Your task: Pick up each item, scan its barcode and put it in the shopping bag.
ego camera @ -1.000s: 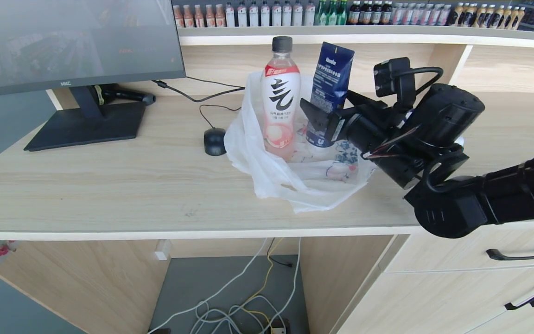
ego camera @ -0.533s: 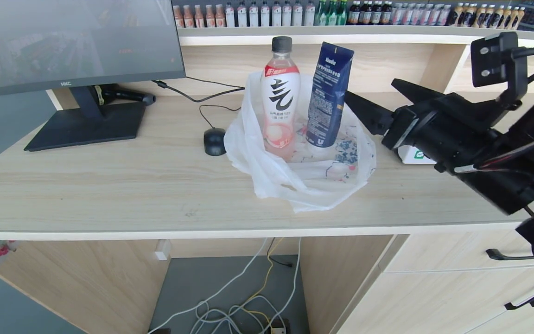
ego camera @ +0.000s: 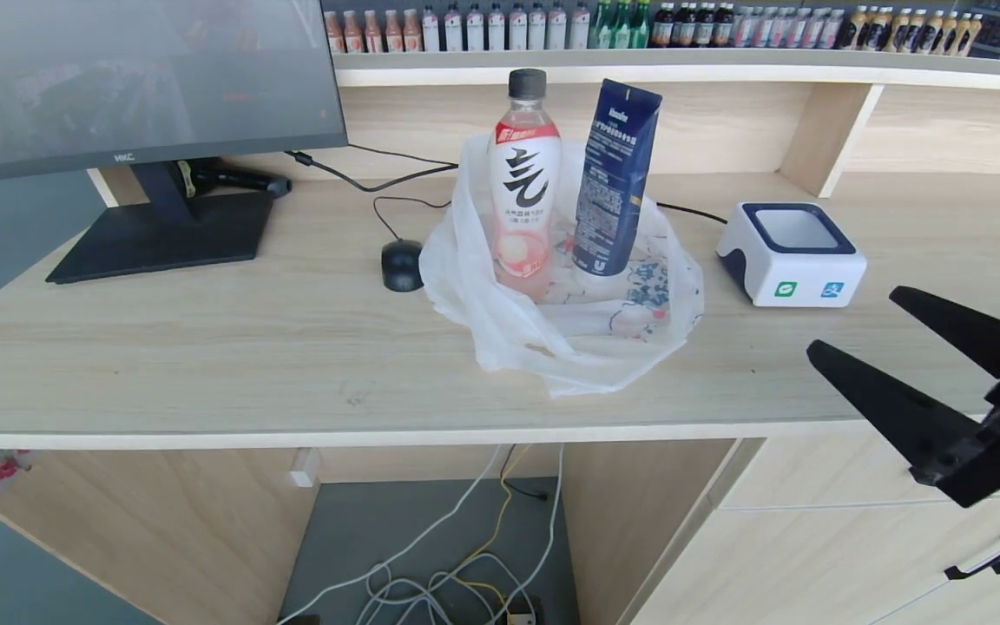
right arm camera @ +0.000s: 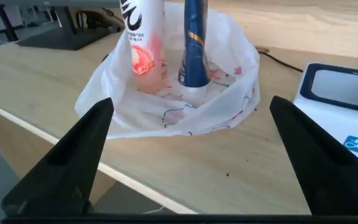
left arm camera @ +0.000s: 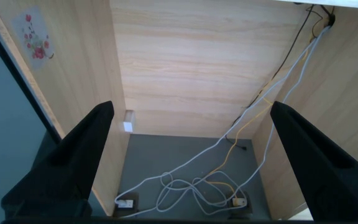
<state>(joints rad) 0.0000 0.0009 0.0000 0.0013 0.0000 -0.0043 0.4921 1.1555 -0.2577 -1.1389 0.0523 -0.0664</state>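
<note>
A pink drink bottle (ego camera: 525, 178) (right arm camera: 143, 43) and a dark blue pouch (ego camera: 615, 178) (right arm camera: 193, 42) stand upright side by side inside the white plastic shopping bag (ego camera: 509, 321) (right arm camera: 185, 112) on the counter. The white and navy barcode scanner (ego camera: 788, 253) (right arm camera: 344, 109) sits to the right of the bag. My right gripper (ego camera: 851, 334) (right arm camera: 191, 124) is open and empty, low at the counter's front right edge, well clear of the bag. My left gripper (left arm camera: 191, 130) is open and empty below the counter, facing the cable-strewn floor.
A monitor (ego camera: 131, 78) on its stand occupies the counter's left, with a black mouse (ego camera: 401, 264) and cables beside the bag. A raised shelf ledge (ego camera: 691, 69) runs behind. Drawers with black handles (ego camera: 986, 555) sit under the right side.
My right gripper let go of the blue pouch, left it standing in the bag, and drew back to the right and toward the counter's front edge, uncovering the scanner.
</note>
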